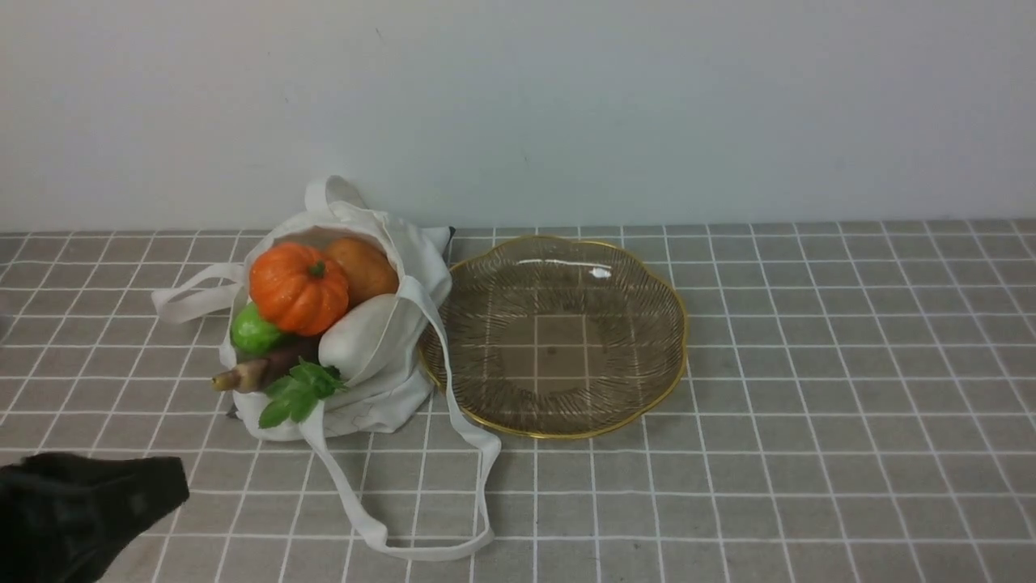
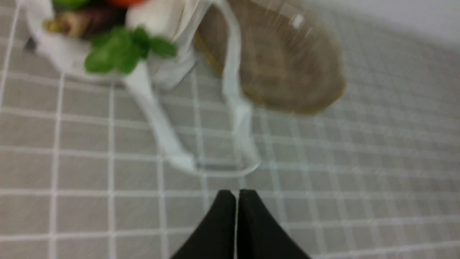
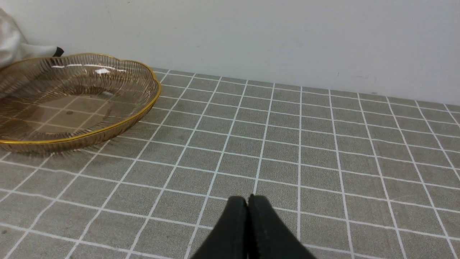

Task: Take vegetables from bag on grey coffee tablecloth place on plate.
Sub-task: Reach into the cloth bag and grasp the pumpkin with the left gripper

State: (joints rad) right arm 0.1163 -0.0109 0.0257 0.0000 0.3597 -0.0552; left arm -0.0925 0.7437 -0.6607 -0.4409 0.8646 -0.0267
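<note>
Orange pumpkin (image 1: 299,289): sits uppermost at the bag's mouth, ahead of the left gripper and somewhat to its right; probably the easiest first pick.
Tan-orange potato (image 1: 362,269): beside the pumpkin, farther from that gripper, cupped by cloth.
Green gourd (image 1: 256,330) and brown root (image 1: 279,366): nearer the gripper, the root's pale end poking out past the cloth.
Leafy sprig (image 1: 295,394): lies at the near lip, likely light and apt to snag.
Bag (image 1: 421,243): soft off-white cloth, its mouth slumped open towards the robot — presumably so the load can be reached without digging.
Strap (image 1: 376,530): loops out to the right of the left gripper, crossing the plate's edge in the view; a careless pull could drag both.
Plate (image 1: 558,436): just beside the bag, farther right of the left gripper, bare; a short carry, I'd judge.
Left gripper (image 2: 237,194): fingertips together, nothing between them, so it must part before any pick.
Right gripper (image 3: 251,198): tips together too, holding nothing, well apart from the plate, which lies ahead to its left.
Only in front view: potato and whole plate rim.
Only in right wrist view: the right gripper and the plate's raised flank — but no vegetables.
</note>
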